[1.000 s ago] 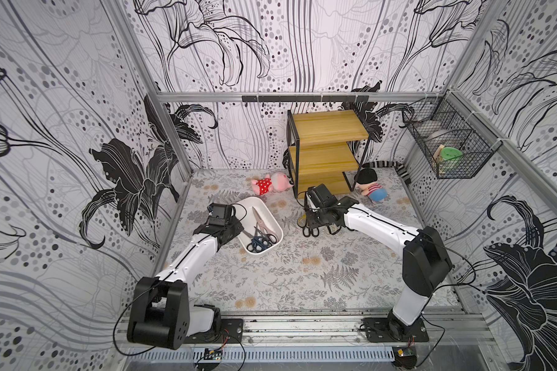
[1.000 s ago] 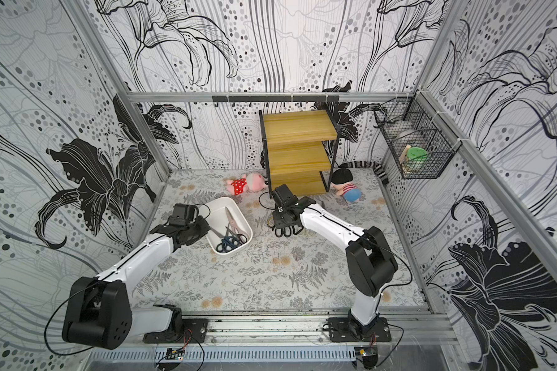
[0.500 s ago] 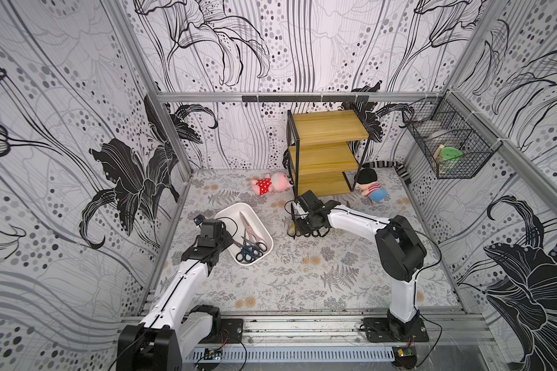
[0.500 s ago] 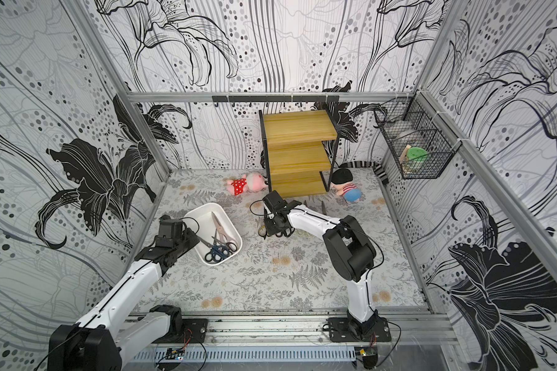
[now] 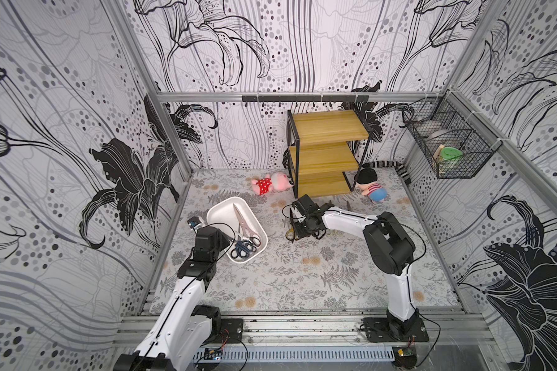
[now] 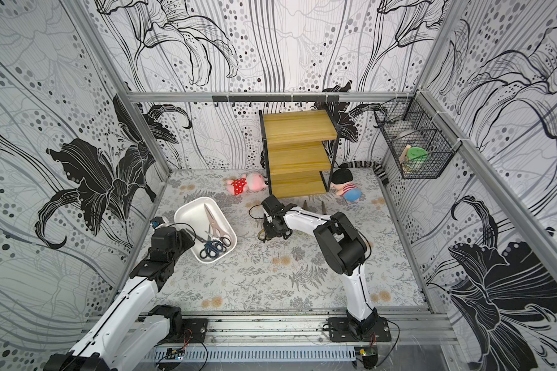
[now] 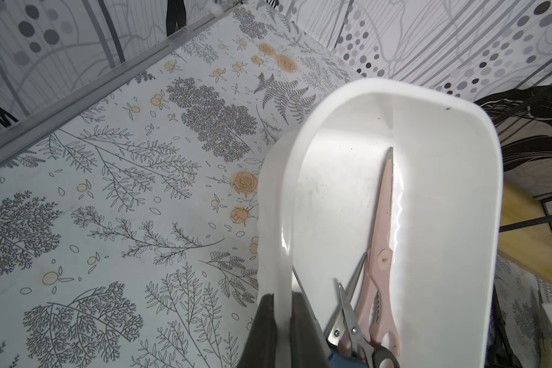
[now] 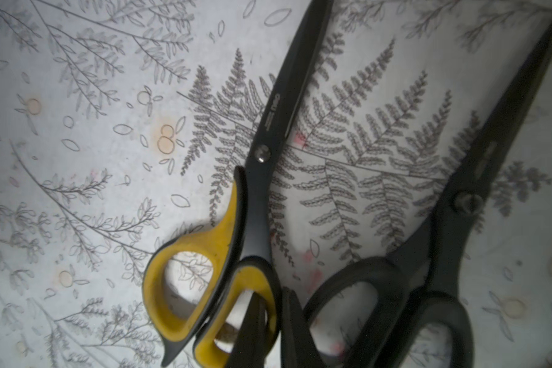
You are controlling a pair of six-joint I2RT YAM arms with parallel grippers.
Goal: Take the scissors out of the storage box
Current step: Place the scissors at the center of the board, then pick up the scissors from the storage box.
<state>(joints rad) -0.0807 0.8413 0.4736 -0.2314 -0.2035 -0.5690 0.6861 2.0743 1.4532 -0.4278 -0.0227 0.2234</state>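
Observation:
The white storage box (image 5: 219,205) (image 6: 187,208) lies on the left of the mat. My left gripper (image 7: 281,298) (image 5: 227,239) is shut on its near side wall, one finger inside and one outside. In the box lie pale pink scissors (image 7: 383,229) (image 5: 243,221), a dark blue pair (image 5: 240,250) and a black-handled pair (image 5: 254,241). Right of the box, my right gripper (image 8: 273,294) (image 5: 298,229) is shut on a handle loop of yellow-black scissors (image 8: 246,204) (image 6: 261,236), which lie flat on the mat. All-black scissors (image 8: 459,197) lie beside them.
A wooden shelf unit (image 5: 325,154) stands at the back, with a pink plush (image 5: 270,184) to its left and a doll (image 5: 372,189) to its right. A black wire basket (image 5: 450,151) hangs on the right wall. The metal frame rail (image 7: 77,95) runs close to the box's left.
My left arm has drawn back toward the front left, dragging the storage box with it. My right gripper has moved left and toward the front, down onto the mat.

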